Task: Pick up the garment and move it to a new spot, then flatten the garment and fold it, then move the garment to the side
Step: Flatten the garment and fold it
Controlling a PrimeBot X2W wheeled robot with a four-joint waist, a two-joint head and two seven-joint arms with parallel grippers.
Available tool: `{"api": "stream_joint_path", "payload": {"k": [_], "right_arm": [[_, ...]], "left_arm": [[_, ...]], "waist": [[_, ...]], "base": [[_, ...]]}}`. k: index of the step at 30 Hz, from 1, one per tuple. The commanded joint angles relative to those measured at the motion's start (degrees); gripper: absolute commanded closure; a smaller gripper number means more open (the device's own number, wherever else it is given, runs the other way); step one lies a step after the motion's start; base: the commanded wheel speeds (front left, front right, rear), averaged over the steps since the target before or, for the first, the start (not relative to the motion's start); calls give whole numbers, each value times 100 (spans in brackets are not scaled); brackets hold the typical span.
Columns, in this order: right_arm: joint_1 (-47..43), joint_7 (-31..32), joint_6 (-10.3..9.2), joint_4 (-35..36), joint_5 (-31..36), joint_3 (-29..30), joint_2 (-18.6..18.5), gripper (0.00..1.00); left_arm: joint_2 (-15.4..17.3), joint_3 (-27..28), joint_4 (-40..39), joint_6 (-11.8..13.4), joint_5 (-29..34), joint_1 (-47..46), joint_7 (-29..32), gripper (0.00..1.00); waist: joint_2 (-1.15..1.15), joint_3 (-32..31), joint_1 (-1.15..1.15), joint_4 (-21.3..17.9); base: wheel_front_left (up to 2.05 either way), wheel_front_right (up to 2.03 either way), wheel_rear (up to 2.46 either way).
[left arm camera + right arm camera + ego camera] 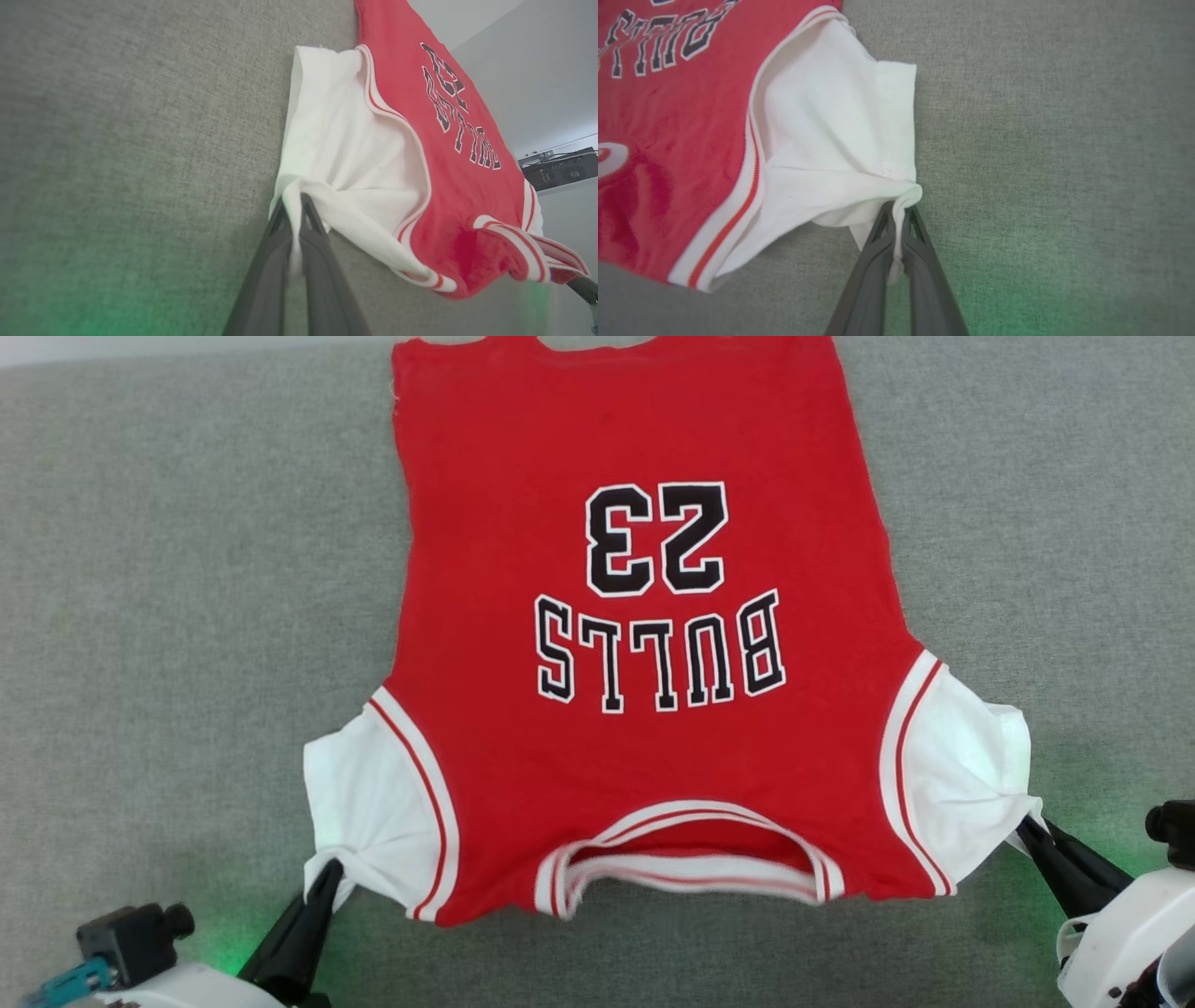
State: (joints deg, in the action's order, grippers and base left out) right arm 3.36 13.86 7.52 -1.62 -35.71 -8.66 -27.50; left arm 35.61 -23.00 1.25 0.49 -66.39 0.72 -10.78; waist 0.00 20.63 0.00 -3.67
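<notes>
I see 1 garment [644, 644] spread on grey cloth [187, 569]. L gripper [328, 876] clamped tight on its L sleeve [369, 803] tip, R gripper [1026, 828] likewise on R sleeve [962, 775].

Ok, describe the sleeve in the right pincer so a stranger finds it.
On the grey surface lies a red BULLS jersey, neck nearest the robot. Its white sleeve on the robot's right is the one. The other sleeve is pinched by the left pincer; this one's corner sits in the right pincer.
</notes>
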Motion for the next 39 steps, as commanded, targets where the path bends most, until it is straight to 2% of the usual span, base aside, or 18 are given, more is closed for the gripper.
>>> {"api": "stream_joint_path", "payload": {"k": [1,10,11,12,13,18,22,25,28,33,39], "right_arm": [[62,-19,-6,-27,-19,-23,-21,100],[277,-240,-6,-414,-104,-350,-105,100],[296,-273,-6,-411,-103,-389,-127,89],[307,-325,-6,-394,-114,-432,-160,60],[318,-359,-6,-357,-161,-463,-186,0],[364,-280,-6,35,-372,-217,-615,0],[557,20,-5,571,-513,400,-950,0],[976,355,-5,863,-482,681,-1074,0],[1695,722,-5,901,-387,584,-1035,0],[3355,1294,-5,140,-50,-6,-706,0],[5410,1870,-6,-1642,416,-183,-155,0]], "left_arm": [[-16,-45,87,-1,66,-13,44,100],[-241,-224,728,-185,101,-302,68,100],[-257,-225,756,-208,88,-314,61,100],[-262,-231,781,-230,89,-330,53,100],[-267,-239,797,-236,98,-342,48,100],[-268,-271,699,-277,178,-378,13,100],[-283,-291,513,-276,237,-447,-7,100],[-303,-342,370,-276,300,-565,32,100],[-325,-390,259,-287,369,-729,75,100],[-409,-471,147,-378,449,-1079,148,100],[-558,-576,219,-505,522,-1464,167,100]], "waist": [[0,9,0,5],[0,45,0,-1],[0,39,0,-6],[0,31,0,-9],[0,19,0,-11],[0,-48,0,2],[0,-43,0,84],[0,62,0,197],[0,236,0,339],[0,629,0,657],[0,1070,0,1038]], "base": [[0,0,0],[0,0,0],[0,0,0],[0,0,0],[0,0,0],[0,0,0],[0,0,0],[0,0,0],[0,0,0],[0,0,0],[0,0,0]]}}
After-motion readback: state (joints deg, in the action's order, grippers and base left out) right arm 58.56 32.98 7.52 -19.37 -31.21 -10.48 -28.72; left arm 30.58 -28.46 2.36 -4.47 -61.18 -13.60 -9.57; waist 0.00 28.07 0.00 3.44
